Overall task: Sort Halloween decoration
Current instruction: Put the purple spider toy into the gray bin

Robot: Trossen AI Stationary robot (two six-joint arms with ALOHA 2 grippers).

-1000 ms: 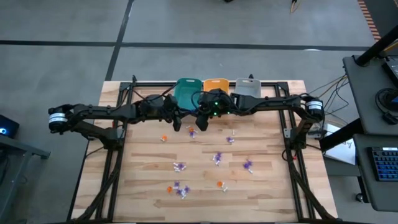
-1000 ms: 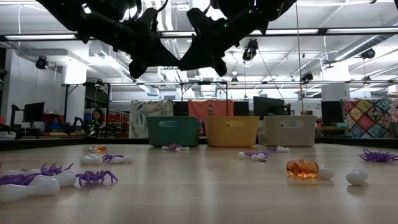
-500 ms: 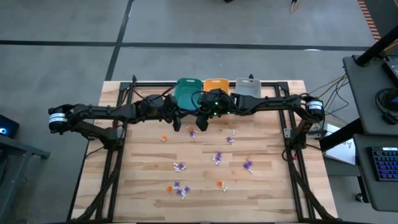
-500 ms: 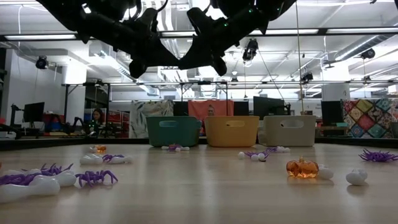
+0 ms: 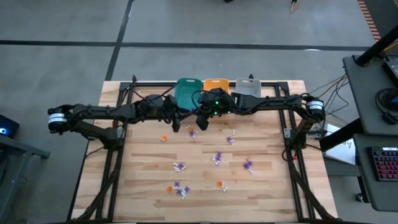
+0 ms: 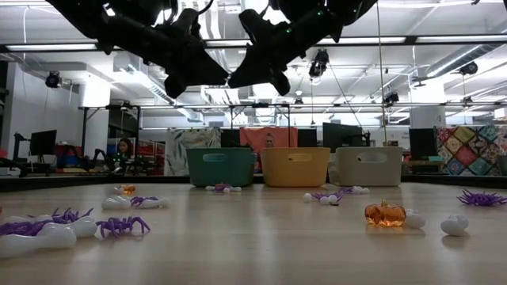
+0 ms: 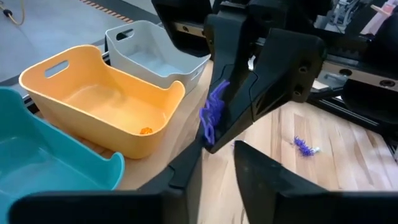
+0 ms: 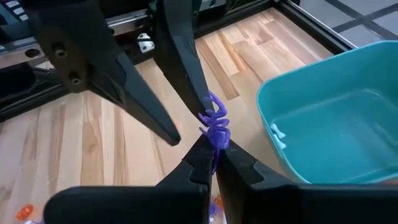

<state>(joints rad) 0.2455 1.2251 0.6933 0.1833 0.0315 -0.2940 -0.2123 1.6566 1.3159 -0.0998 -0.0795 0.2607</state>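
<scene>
A small purple spider trinket (image 8: 215, 127) hangs in the air beside the teal bin (image 8: 336, 124), with my right gripper (image 8: 214, 148) shut on it. My left gripper (image 7: 219, 149) faces it from the table's left, open, its two fingers (image 8: 180, 68) standing on either side of the spider (image 7: 213, 115). Both grippers meet above the table's far middle, left (image 5: 183, 123) and right (image 5: 199, 122). More Halloween decoration lies on the wood: purple spiders (image 5: 217, 157), orange pumpkins (image 6: 385, 214) and white pieces (image 6: 455, 226). My right gripper pinches the spider's lower part (image 8: 216, 142) between its two fingers. The spider's body and legs stick out beyond the fingertips. The fingers come slanting down from the table's right side. The spider is lifted clear, well above the table.
Teal (image 5: 188, 91), orange (image 5: 216, 85) and grey (image 5: 249, 86) bins stand in a row at the far edge. The orange bin (image 7: 93, 93) holds a small orange piece (image 7: 145, 130). Black frame rails run along the table's sides.
My left gripper has opened and let go of the purple spider, which stays where it was in my right gripper. Neither arm has shifted.
</scene>
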